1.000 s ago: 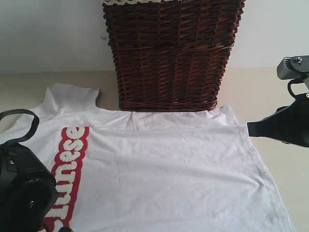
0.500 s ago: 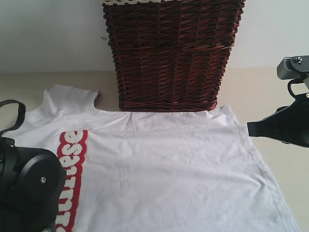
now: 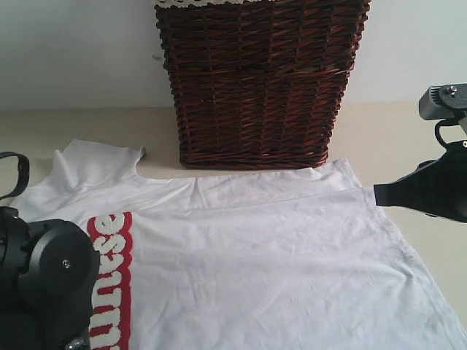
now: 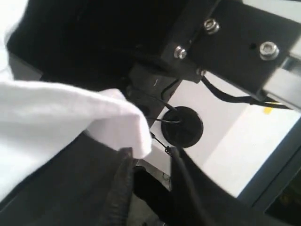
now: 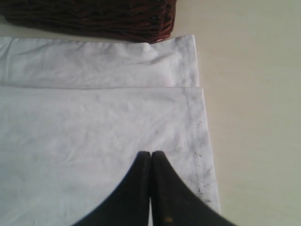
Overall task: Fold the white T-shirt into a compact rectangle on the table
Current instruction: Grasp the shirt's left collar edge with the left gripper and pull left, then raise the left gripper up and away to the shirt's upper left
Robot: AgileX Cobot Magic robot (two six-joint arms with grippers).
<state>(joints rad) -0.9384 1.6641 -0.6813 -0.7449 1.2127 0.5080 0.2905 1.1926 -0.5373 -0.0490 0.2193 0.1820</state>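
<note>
left jaws: together a second ago, apart now; the left gripper (image 4: 150, 157) is letting go.
cloth at left jaws: a corner of the shirt (image 4: 70, 122) lies against 1 finger (image 4: 123, 179), with a gap to the other finger. It looks released, not pinched; I can't tell if it is snagged.
left arm: the left arm (image 3: 44, 292) is at the near left. It has moved in over the near-left part of the shirt and covers the near end of the lettering (image 3: 109, 270).
shirt shift: the left sleeve (image 3: 91, 160) has slid slightly nearer and to the left. The far edge now slopes down toward the left. The far right corner is unchanged, but the near part of the right edge has shifted outward.
shirt position: flat on the table (image 3: 394, 131), chest up, just near of the basket (image 3: 255, 80). The far right corner almost touches the basket base.
right jaws: together; the right gripper (image 5: 150, 155) has its tips over the shirt just inside the right hem. It has not moved in the last second. I can't tell if any cloth is nipped.
fold state: 1 crease runs across the far part, otherwise spread wide. My read is early stage, far from a rectangle.
meaning: the left side drop is done and that edge is now loose. Next is likely a fresh grasp on the left.
risk: the cloth may drag with the finger as the left arm pulls off.
</note>
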